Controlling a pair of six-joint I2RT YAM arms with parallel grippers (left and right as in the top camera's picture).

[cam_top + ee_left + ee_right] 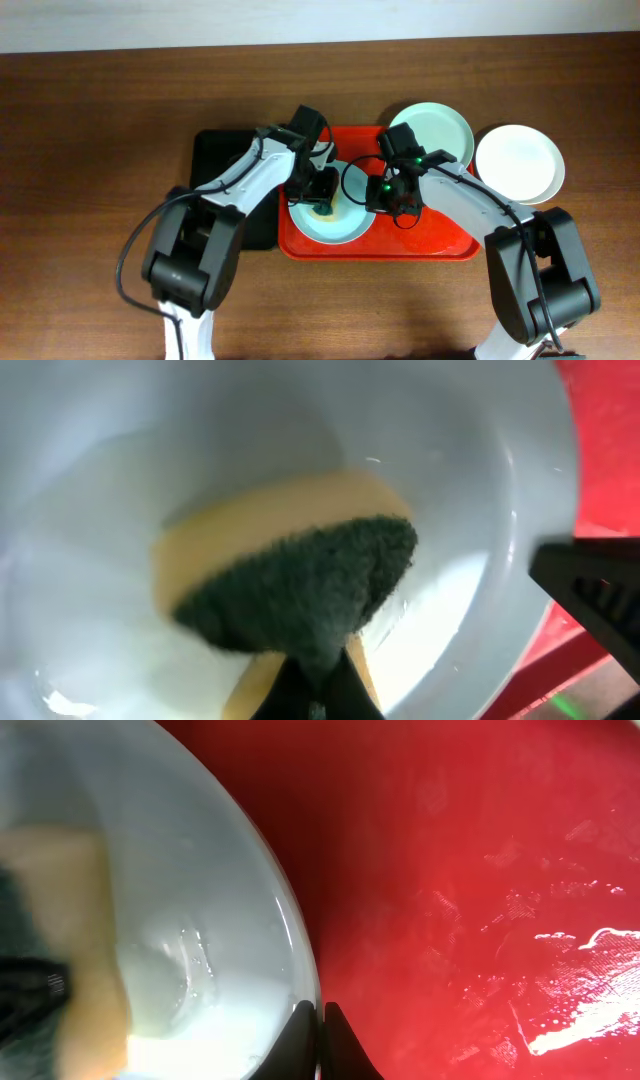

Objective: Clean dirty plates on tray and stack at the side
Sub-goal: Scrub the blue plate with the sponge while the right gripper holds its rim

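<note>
A pale blue-green plate (335,218) lies on the red tray (440,245). My left gripper (322,200) is shut on a yellow sponge with a dark green scrub side (300,595) and presses it into this plate (90,480). My right gripper (385,192) is shut on the plate's right rim (300,960), with the tray floor (480,870) beside it. A second pale blue-green plate (432,132) sits at the tray's back right edge. A white plate (518,163) lies on the table to the right of the tray.
A black tray (218,160) lies to the left of the red tray, under my left arm. Brown wooden table (90,150) surrounds both trays. Wet streaks show on the tray floor in the right wrist view (580,940).
</note>
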